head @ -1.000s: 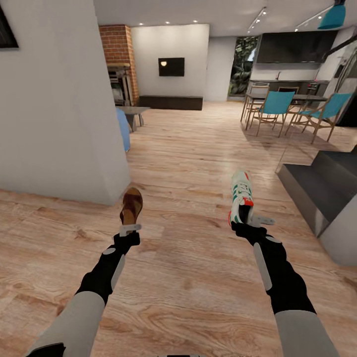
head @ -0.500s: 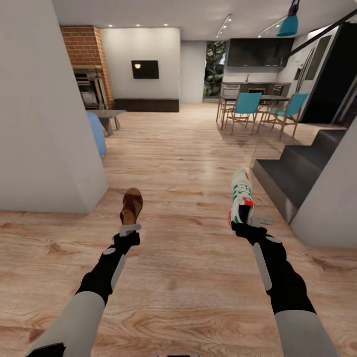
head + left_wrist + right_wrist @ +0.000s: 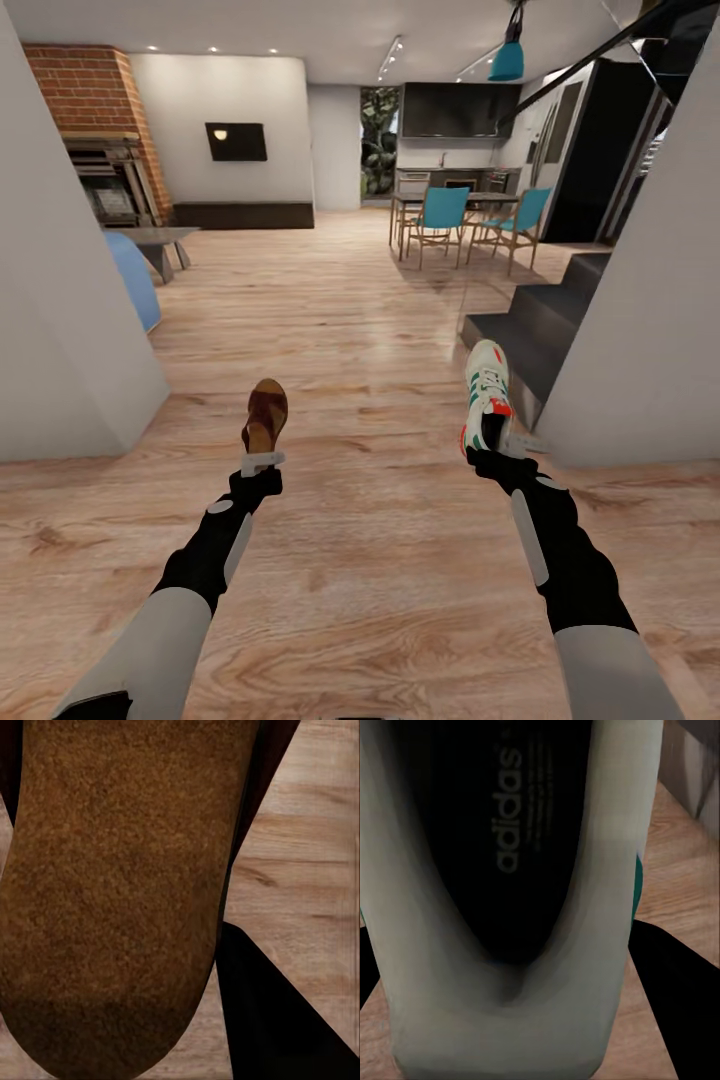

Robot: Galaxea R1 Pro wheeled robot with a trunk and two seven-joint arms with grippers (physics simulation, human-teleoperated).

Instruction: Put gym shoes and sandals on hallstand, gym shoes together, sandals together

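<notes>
My left gripper (image 3: pixel 262 460) is shut on the heel of a dark brown sandal (image 3: pixel 265 414), held out above the corridor floor (image 3: pixel 360 560). In the left wrist view the sandal's tan footbed (image 3: pixel 120 892) sits close to the lens. A white gym shoe (image 3: pixel 486 397) with green stripes and red-orange accents is held at its heel by my right gripper (image 3: pixel 497 450), which is shut on it. The right wrist view looks into that gym shoe's dark inside (image 3: pixel 502 840). The hallstand is out of view.
A white wall corner (image 3: pixel 60 330) stands at the left and another white wall (image 3: pixel 650 340) at the right. Dark grey steps (image 3: pixel 540 325) lie beside the right wall. Ahead are open wood floor, a brick fireplace (image 3: pixel 95 130), and a table with teal chairs (image 3: pixel 450 215).
The whole view has swung to the right: the left wall slid further left and the right wall and steps came closer in. Both arms keep their shoes in the same pose.
</notes>
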